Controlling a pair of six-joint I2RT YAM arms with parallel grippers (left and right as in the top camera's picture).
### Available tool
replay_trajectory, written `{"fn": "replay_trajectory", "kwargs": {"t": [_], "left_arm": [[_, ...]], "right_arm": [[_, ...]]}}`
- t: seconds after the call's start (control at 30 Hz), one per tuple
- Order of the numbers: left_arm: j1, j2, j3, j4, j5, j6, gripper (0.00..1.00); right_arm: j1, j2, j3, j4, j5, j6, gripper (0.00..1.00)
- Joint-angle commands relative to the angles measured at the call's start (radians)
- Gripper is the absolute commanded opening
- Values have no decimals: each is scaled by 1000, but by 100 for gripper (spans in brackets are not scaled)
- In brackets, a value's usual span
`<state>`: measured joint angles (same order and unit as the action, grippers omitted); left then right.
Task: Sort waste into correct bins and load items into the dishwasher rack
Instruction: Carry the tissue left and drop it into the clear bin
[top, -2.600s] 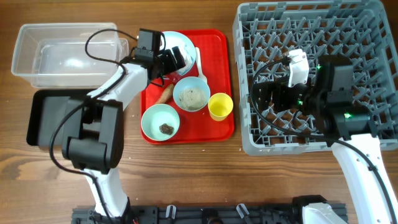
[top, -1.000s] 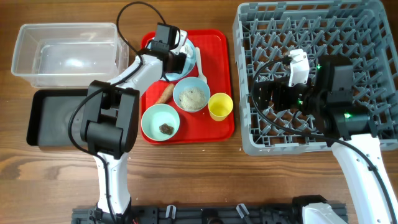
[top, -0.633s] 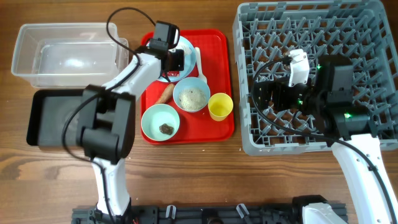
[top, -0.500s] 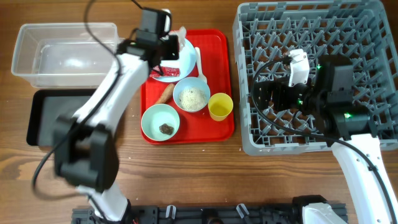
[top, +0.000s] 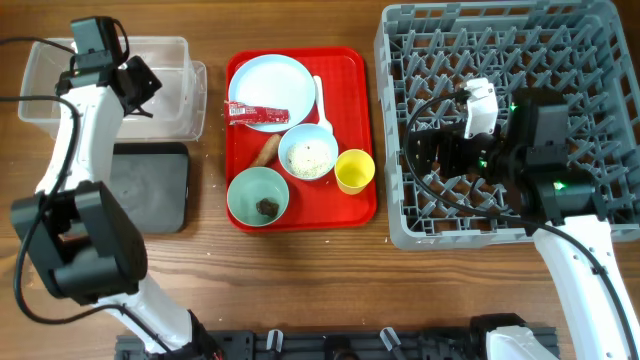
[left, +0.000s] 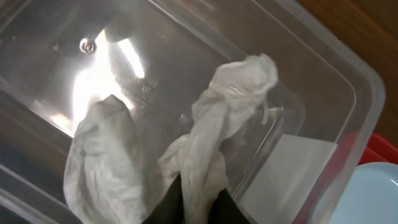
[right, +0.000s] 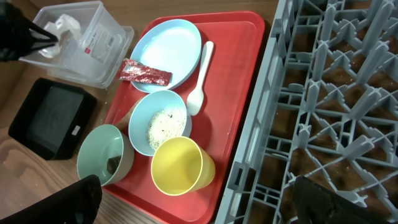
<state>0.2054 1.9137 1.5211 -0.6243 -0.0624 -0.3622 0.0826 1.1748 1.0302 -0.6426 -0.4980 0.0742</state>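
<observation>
- Swung from tray (top: 350, 70) to the far-left bin (top: 175, 90), left jaws pinch a tissue (left: 205, 124) over it.
- It looks light, limp and easily torn; best held by its bunched middle.
- Over rack (top: 600, 60), right jaws stand spread.

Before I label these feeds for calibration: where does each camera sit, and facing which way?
Overhead: above the table, looking straight down; left arm and right arm show.
Left wrist: above the clear bin, looking in; left end effector pinches a napkin.
Right wrist: over the rack, facing the red tray; fingertips at bottom corners.
Overhead and right wrist share the wrapper.
</observation>
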Motion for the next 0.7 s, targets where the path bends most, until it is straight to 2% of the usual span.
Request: {"fn": "replay_trajectory", "kwargs": {"t": [0.0,0.17,0.2,0.27,0.3,0.33,0.47,0.57,0.67], "left_arm": [[8,31,-5,5,61,1,100],[8,-60,-4,-7,117,32,100],[2,-87,-3,-15,183,98,100],[-29,-125,-2,-50,230,157,98],[-60,-143,1,-90,229,181,88],[-92,-148,26,-153,226,197,85],[-229,-115,286,-457,105,208,86],[-287,-68,415,-571,88,228,85],[-335,80,484,-697,87,228,87]], "right_arm": [[3,7,15,6,-24,8,100],[3,7,15,7,-24,7,100],[3,7,15,10,-24,7,100],[3,7,15,21,-24,7,100],[3,7,15,28,-24,8,100],[3,7,15,29,-24,8,100],[3,8,15,31,-24,8,100],[3,8,15,31,-24,16,100],[3,8,15,24,-27,34,100]]}}
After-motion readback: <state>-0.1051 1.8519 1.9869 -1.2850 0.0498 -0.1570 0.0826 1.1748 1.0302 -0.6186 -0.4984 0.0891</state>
